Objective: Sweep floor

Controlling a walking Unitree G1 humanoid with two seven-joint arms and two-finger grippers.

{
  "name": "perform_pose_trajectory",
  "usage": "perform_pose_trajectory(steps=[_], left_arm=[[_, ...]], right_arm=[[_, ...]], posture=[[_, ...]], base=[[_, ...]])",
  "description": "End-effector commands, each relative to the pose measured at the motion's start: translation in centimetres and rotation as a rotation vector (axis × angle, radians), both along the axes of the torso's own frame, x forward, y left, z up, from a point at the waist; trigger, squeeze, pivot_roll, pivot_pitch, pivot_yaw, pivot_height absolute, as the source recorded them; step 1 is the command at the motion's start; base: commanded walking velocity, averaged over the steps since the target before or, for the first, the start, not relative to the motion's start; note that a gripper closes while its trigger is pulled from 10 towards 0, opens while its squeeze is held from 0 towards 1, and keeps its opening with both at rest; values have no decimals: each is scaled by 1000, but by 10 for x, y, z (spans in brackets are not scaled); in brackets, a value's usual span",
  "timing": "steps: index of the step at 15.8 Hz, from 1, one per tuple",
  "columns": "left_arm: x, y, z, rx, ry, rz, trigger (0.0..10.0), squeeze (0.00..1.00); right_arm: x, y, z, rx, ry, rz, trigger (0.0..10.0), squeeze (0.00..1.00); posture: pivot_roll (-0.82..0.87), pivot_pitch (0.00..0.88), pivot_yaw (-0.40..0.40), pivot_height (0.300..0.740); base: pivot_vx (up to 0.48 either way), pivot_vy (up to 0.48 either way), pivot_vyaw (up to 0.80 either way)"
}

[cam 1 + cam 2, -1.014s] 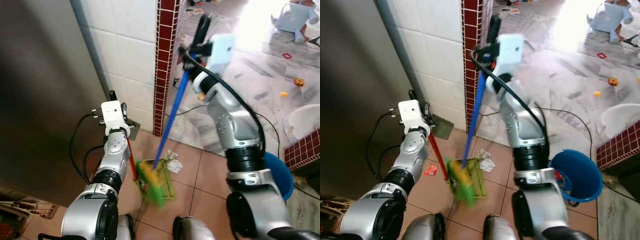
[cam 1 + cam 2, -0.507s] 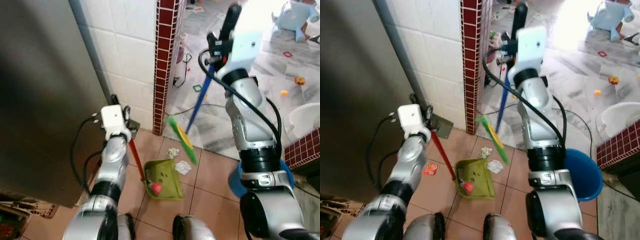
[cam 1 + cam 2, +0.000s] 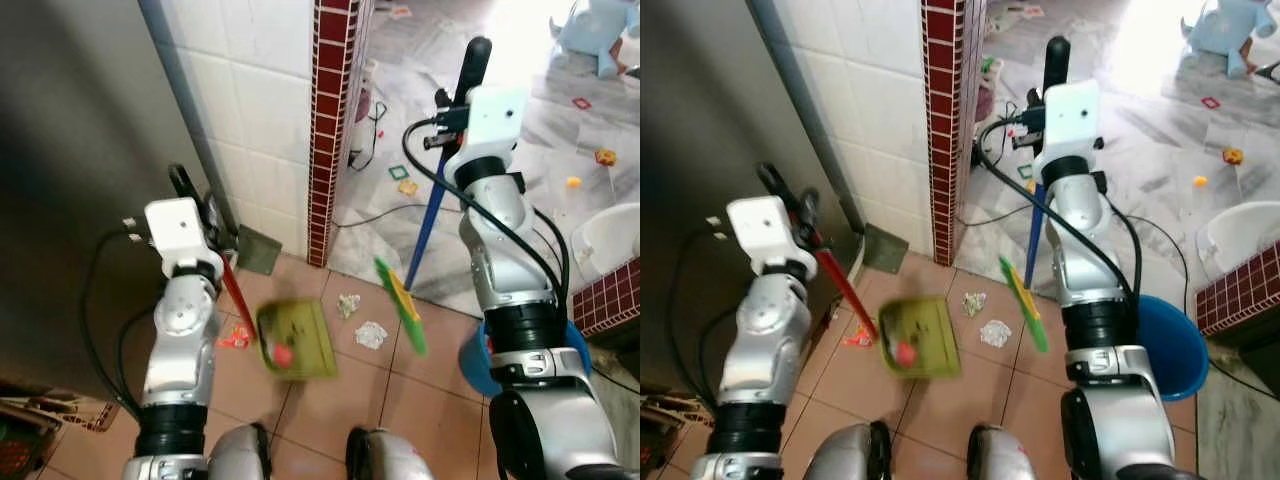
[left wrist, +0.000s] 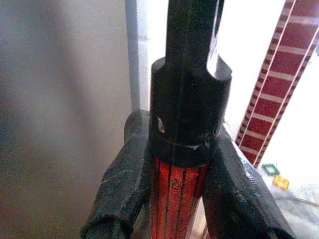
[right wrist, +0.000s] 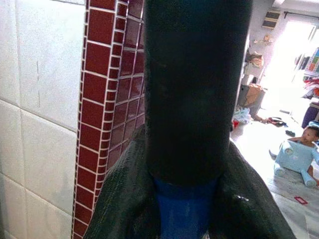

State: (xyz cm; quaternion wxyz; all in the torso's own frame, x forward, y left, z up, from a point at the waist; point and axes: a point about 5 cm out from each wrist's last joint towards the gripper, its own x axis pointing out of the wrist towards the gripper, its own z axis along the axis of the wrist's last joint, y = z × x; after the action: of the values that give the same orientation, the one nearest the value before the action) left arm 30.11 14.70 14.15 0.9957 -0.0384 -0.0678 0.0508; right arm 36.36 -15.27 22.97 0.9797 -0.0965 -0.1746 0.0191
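Blue broom handle (image 3: 430,215) slants from the right hand (image 5: 187,199), whose fingers clamp it just below its black top grip, down to a green and yellow broom head (image 3: 401,305) held just above the terracotta floor tiles (image 3: 420,385). Left hand (image 4: 177,191) is clamped on the red dustpan handle (image 3: 843,290), which runs diagonally down to the green dustpan (image 3: 920,338), blurred, holding a red scrap. Two crumpled paper bits (image 3: 995,333) lie between pan and broom head.
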Motion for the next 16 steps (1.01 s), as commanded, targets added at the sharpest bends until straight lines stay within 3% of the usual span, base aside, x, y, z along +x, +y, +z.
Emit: perform_pose_trajectory(steps=[1,5,16], left_arm=[[-4,-13,12,-27,-37,-69,10000,0],[-16,-20,16,-44,-35,-157,10000,0],[-21,-30,22,-83,-21,-251,10000,0]], right_arm=[[-3,-1,-1,-33,-20,-34,10000,0],[-8,-8,-35,-19,95,-95,10000,0],[-6,-6,-45,30,141,-90,10000,0]], posture=[[-38,115,7,740],[-27,112,0,740],[-28,109,-4,740]], base=[[0,0,0],[0,0,0],[0,0,-655]])
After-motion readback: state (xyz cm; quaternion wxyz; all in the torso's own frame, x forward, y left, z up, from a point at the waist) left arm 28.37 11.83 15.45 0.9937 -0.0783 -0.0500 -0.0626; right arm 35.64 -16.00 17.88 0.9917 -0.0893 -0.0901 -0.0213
